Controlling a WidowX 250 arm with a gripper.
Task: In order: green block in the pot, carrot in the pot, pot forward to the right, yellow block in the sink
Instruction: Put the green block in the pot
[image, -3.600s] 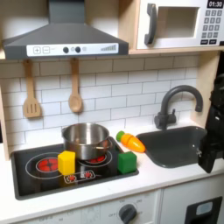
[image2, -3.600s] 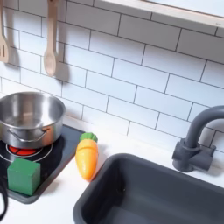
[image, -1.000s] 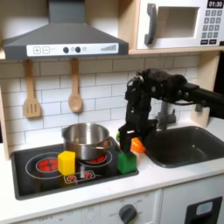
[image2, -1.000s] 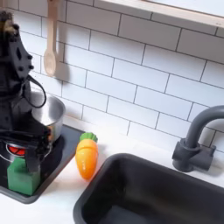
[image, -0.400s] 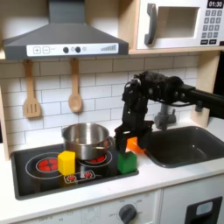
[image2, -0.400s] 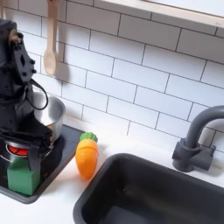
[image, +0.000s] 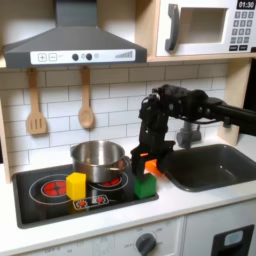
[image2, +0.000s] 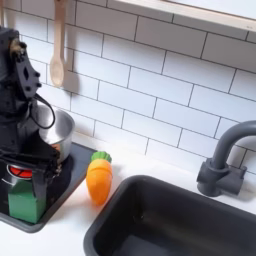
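The green block (image: 145, 186) (image2: 24, 201) sits on the stovetop's front right corner. My gripper (image: 143, 169) (image2: 26, 177) hangs open just above it, one finger (image2: 48, 176) coming down past the block's side. The silver pot (image: 98, 160) (image2: 60, 129) stands on the back of the stove, partly hidden by the arm in the second exterior view. The orange carrot (image: 153, 163) (image2: 97, 179) lies on the counter between stove and sink, half covered by the gripper in the first exterior view. The yellow block (image: 76, 185) rests on the stove front. The dark sink (image: 207, 166) (image2: 180, 222) is empty.
The black stovetop (image: 50, 188) has red rings. An arched faucet (image: 190, 128) (image2: 226, 162) stands behind the sink. Wooden utensils (image: 36, 105) hang on the tiled wall, with a range hood (image: 75, 45) and a microwave (image: 205, 27) overhead.
The arm has come in from the first exterior view's right, shifted left past the carrot and dropped lower, so the open gripper now sits over the green block. No object has moved.
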